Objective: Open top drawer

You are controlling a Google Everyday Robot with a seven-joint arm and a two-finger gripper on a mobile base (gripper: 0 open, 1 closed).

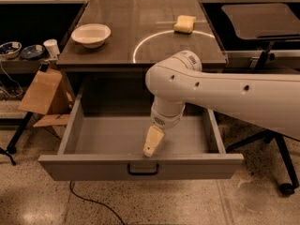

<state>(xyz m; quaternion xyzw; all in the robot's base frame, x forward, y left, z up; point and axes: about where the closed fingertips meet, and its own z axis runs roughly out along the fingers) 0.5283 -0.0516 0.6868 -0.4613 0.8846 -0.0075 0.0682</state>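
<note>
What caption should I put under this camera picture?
The wide grey top drawer with a black loop handle stands open, the robot's cream gripper hanging just behind its front.

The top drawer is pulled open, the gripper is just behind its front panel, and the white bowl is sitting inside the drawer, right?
Not quite. The white bowl is on the countertop, toward its left side, not inside the drawer. The camera view shows the rest as you said: the top drawer is pulled open and the gripper hangs just behind its front panel.
</note>
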